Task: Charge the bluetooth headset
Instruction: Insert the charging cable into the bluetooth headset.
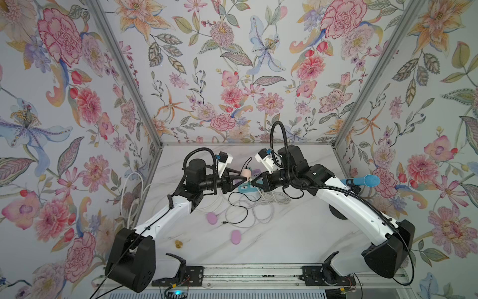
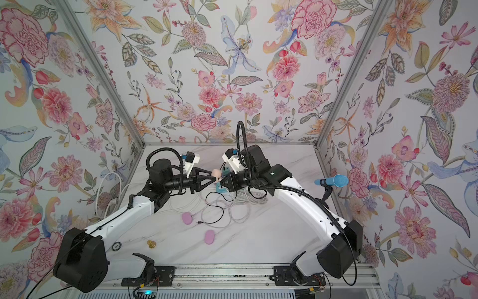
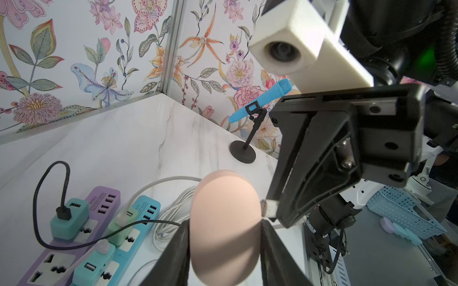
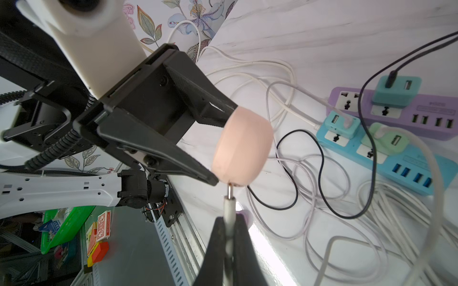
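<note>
Above the marble worktop point(image 1: 284, 233), the left end effector point(image 3: 225, 222) clamps the peach headset case point(image 4: 241, 148). The right end effector point(image 4: 229, 222), closed, pinches the white charging plug point(image 4: 228, 205), whose tip touches the case.

The marble table point(image 1: 297, 233) bears a purple power strip point(image 3: 49, 250), a blue power strip point(image 3: 146, 210) and tangled cables point(image 1: 258, 214). A lilac case point(image 1: 211, 218) lies near them.

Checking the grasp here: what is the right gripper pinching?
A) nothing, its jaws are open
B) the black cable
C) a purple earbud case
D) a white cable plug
D: in the right wrist view the right gripper is shut on the white cable plug, whose metal tip is at the edge of the peach case held by the left gripper.
</note>
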Motion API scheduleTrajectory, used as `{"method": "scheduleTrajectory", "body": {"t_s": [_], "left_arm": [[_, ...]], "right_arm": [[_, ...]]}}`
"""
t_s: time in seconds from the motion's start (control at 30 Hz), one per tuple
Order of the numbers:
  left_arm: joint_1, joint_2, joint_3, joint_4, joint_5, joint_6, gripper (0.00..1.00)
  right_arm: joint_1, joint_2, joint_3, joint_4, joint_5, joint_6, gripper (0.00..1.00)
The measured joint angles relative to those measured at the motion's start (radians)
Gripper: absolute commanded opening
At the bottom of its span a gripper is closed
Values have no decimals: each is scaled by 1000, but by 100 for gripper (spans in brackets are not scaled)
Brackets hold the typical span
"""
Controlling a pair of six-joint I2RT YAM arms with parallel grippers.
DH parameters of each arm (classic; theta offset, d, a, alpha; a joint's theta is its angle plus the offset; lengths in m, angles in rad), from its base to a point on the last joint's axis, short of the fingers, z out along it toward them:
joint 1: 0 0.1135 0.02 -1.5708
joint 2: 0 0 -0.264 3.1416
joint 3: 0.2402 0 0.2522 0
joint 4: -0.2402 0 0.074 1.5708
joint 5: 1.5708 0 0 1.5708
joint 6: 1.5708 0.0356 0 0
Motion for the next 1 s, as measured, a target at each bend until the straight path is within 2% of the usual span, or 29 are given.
{"method": "scheduleTrajectory", "body": {"t_s": [0.8, 1.0], "left_arm": [[3, -2, 0, 7, 0, -10, 0], [8, -10, 30, -111, -4, 67, 0]], "right_arm": [[-6, 27, 10, -3, -16, 8, 0], [-13, 51, 20, -12, -51, 27, 0]]}}
